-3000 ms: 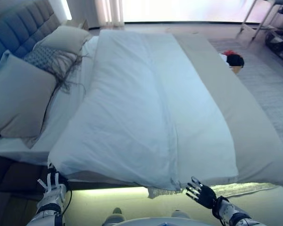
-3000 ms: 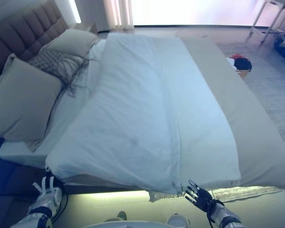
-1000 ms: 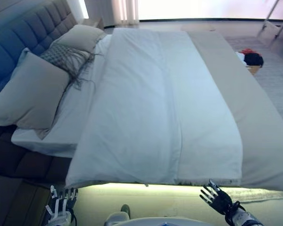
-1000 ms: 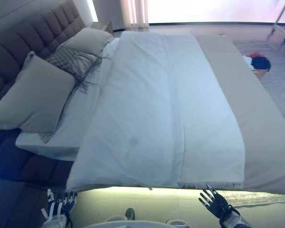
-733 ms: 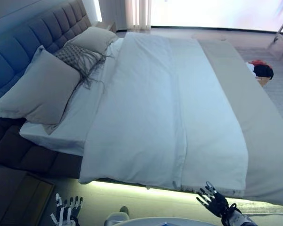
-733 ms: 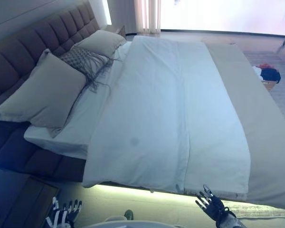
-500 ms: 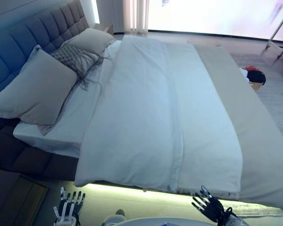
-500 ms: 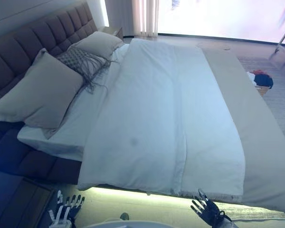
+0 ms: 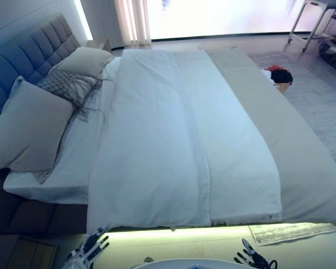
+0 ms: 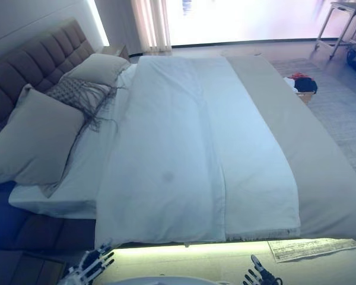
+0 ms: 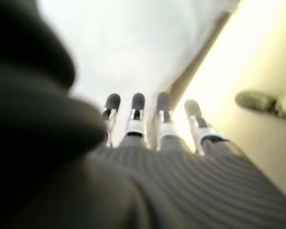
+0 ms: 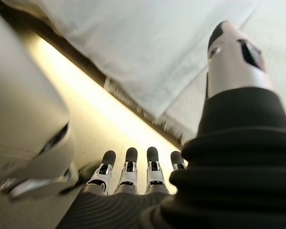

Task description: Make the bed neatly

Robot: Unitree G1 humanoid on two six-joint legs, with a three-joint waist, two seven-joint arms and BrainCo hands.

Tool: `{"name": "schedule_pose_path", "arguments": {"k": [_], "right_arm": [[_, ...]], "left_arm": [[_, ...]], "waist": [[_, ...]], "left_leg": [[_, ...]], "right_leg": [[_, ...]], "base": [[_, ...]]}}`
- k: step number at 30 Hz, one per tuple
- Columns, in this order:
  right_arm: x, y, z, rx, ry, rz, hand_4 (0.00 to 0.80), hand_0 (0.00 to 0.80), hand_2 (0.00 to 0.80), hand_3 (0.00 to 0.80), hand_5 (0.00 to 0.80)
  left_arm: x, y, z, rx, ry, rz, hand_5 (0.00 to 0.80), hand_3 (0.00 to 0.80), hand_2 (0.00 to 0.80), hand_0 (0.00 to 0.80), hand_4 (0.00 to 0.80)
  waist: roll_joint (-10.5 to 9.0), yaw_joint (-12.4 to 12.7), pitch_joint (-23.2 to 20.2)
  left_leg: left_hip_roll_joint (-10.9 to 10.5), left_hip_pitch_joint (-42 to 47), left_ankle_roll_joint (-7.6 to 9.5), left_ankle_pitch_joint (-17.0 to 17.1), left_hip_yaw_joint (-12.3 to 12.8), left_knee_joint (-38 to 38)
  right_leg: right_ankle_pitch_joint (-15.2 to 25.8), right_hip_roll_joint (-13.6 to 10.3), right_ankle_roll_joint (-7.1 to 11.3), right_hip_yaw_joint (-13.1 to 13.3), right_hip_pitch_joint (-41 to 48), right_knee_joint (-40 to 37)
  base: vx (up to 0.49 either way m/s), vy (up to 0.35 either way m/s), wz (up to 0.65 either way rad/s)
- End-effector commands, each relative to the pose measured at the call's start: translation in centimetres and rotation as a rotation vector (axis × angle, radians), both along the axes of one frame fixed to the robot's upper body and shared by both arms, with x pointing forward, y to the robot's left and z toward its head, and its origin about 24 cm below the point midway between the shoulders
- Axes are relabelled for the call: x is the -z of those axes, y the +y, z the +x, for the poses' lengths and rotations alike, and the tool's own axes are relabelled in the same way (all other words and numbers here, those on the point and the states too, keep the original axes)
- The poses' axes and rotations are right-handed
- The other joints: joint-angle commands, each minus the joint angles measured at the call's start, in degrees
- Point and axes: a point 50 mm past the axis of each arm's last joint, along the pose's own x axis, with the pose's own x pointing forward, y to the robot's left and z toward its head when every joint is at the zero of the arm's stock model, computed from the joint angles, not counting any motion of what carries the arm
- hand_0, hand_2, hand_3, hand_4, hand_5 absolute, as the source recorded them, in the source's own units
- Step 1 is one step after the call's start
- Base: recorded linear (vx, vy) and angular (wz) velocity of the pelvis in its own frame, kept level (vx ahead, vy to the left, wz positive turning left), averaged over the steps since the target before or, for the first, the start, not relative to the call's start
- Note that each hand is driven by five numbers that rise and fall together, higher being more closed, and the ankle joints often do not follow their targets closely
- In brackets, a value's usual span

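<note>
White duvet lies flat across the bed, its near edge straight at the bed's near side. Pillows stacked against the headboard. Basket of clothes on the floor past the foot end. Left hand and right hand both low below the near edge, fingers straight, holding nothing. Three seconds ago the duvet's near-left corner hung skewed; now it's square.

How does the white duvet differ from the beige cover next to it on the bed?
The white duvet lies toward the pillows, while the beige cover runs along the foot side. The white duvet looks wider; the beige cover shows as a narrower band. The white duvet has a long crease down it; the beige cover looks smooth. Both lie flat and hang over the near edge.
</note>
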Motion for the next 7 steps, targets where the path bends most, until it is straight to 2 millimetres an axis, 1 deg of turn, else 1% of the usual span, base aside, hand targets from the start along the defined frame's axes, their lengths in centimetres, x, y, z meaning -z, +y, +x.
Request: {"name": "schedule_pose_path", "arguments": {"k": [1,2,4,5,6,7], "right_arm": [[0.6,1.6,1.0,-0.05,0.052,-0.01,0.0,0.0,0.0,0.0,0.0],[0.7,2.1,0.9,-0.08,0.052,0.002,0.0,0.0,0.0,0.0,0.0],[0.9,3.3,1.5,-0.135,0.027,0.026,0.0,0.0,0.0,0.0,0.0],[1.0,4.0,1.9,-0.15,0.007,0.038,0.0,0.0,0.0,0.0,0.0],[1.0,4.2,1.9,-0.154,0.001,0.042,0.0,0.0,0.0,0.0,0.0],[1.1,4.9,2.3,-0.176,-0.017,0.049,0.0,0.0,0.0,0.0,0.0]], "left_arm": [[0.3,-1.8,1.5,0.08,0.022,0.055,0.0,0.0,0.0,0.0,0.0],[0.6,-2.5,1.3,0.095,0.041,0.046,0.0,0.0,0.0,0.0,0.0],[1.1,-4.1,0.9,0.13,0.07,0.023,0.0,0.0,0.0,0.0,0.0],[1.3,-4.9,0.7,0.142,0.082,0.007,0.0,0.0,0.0,0.0,0.0],[1.3,-5.0,0.6,0.148,0.083,0.004,0.0,0.0,0.0,0.0,0.0],[1.6,-5.8,0.1,0.175,0.104,-0.019,0.0,0.0,0.0,0.0,0.0]], "waist": [[-1.59,-0.1,1.5],[-1.75,-0.1,1.5],[-2.11,0.1,1.6],[-2.39,0.2,1.6],[-2.45,0.2,1.6],[-2.83,0.3,1.6]], "left_leg": [[-1.3,4.1,0.42,-5.8,2.0,0.5],[-1.3,4.2,0.48,-5.9,1.9,0.5],[-1.4,4.5,0.62,-6.0,1.7,0.5],[-1.4,4.6,0.69,-6.0,1.7,0.6],[-1.4,4.6,0.7,-6.0,1.8,0.6],[-1.3,4.7,0.73,-6.2,1.7,0.6]], "right_leg": [[5.2,-5.1,6.82,4.5,-1.5,-2.4],[5.2,-5.1,6.76,4.6,-1.4,-2.4],[5.3,-5.1,6.63,4.7,-1.2,-2.4],[5.5,-5.2,6.66,4.7,-1.1,-2.4],[5.5,-5.2,6.66,4.7,-1.0,-2.4],[5.5,-5.2,6.69,4.7,-1.0,-2.4]], "base": [[0.041,0.006,-0.1],[0.037,-0.002,-0.15],[0.03,-0.015,-0.12],[0.016,-0.02,-0.04],[0.013,-0.032,0.0],[0.0,0.0,0.0]]}}
